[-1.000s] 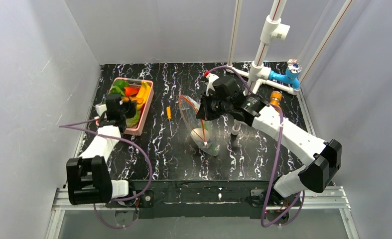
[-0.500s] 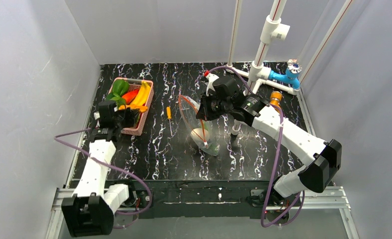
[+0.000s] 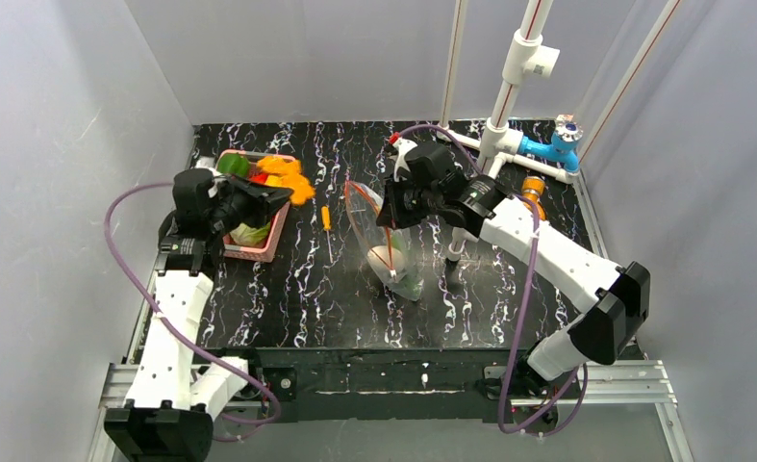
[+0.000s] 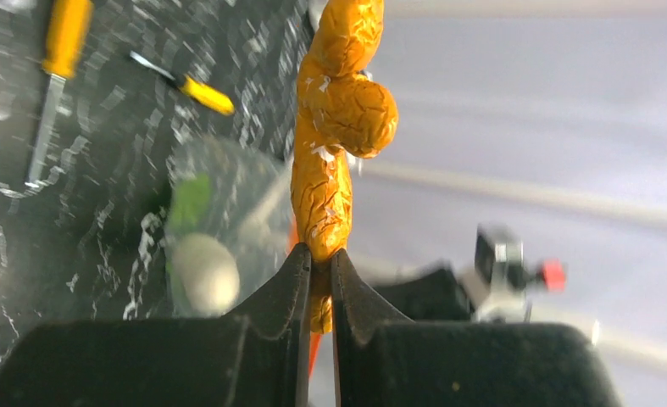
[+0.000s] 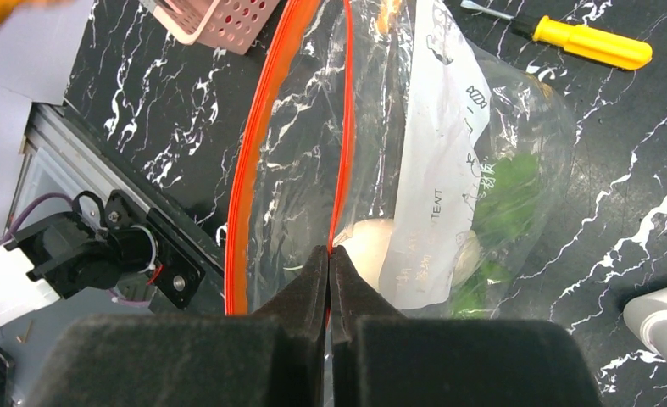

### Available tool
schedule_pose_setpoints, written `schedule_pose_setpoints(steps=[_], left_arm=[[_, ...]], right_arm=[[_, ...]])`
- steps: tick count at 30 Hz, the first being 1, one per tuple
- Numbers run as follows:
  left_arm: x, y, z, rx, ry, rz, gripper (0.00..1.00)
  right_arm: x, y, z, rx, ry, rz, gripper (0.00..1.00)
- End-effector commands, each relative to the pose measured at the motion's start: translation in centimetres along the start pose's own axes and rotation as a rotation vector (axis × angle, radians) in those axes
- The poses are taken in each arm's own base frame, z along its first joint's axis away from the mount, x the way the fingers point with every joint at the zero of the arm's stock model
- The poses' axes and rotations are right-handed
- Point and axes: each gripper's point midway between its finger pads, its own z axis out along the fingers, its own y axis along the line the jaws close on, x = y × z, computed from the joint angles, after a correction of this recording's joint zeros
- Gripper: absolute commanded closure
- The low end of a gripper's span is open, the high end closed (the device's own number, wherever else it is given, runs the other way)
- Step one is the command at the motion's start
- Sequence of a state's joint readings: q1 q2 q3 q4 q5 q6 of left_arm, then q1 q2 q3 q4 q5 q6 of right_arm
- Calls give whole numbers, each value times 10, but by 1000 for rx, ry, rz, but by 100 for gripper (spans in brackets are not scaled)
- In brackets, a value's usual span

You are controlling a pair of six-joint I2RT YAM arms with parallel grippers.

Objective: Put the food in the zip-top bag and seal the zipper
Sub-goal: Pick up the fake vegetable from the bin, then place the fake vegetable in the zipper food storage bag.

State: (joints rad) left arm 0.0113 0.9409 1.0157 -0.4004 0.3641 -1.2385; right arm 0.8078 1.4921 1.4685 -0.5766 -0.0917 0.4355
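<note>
My left gripper (image 3: 276,197) is shut on a knobbly orange food piece (image 3: 286,180) and holds it in the air above the pink basket's right side; in the left wrist view the piece (image 4: 334,127) sticks out from between the fingers. The clear zip-top bag (image 3: 393,255) stands at the table's middle with its mouth open. My right gripper (image 3: 389,223) is shut on one side of the orange-red zipper (image 5: 345,110); the other side (image 5: 258,144) bows away. Inside the bag lie a white radish (image 5: 372,246) and a green cabbage (image 5: 508,191) behind the white label (image 5: 436,195).
The pink basket (image 3: 256,253) at the left still holds green and other toy produce. A yellow-handled screwdriver (image 3: 326,218) lies between basket and bag, and another shows in the right wrist view (image 5: 588,42). White pipes with a blue valve (image 3: 557,144) stand at the back right.
My left gripper has risen out of the basket with the orange piece and swung toward the right. The right gripper has stayed on the bag's zipper edge, shifting only slightly.
</note>
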Motion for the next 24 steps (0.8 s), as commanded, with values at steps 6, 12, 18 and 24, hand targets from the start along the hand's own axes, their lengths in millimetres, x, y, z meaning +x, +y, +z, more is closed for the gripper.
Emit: schedule_pose_setpoints(steps=[6, 12, 18, 24], left_arm=[[115, -40, -50, 204, 428, 516, 100], [127, -12, -58, 98, 472, 599, 100], [137, 4, -46, 21, 534, 486, 100], [139, 3, -32, -23, 522, 356, 100]], right_arm=[[-35, 2, 0, 23, -52, -12, 99], [-45, 5, -5, 23, -80, -15, 99], [-49, 9, -11, 3, -127, -13, 99], [-48, 12, -8, 3, -144, -16, 99]])
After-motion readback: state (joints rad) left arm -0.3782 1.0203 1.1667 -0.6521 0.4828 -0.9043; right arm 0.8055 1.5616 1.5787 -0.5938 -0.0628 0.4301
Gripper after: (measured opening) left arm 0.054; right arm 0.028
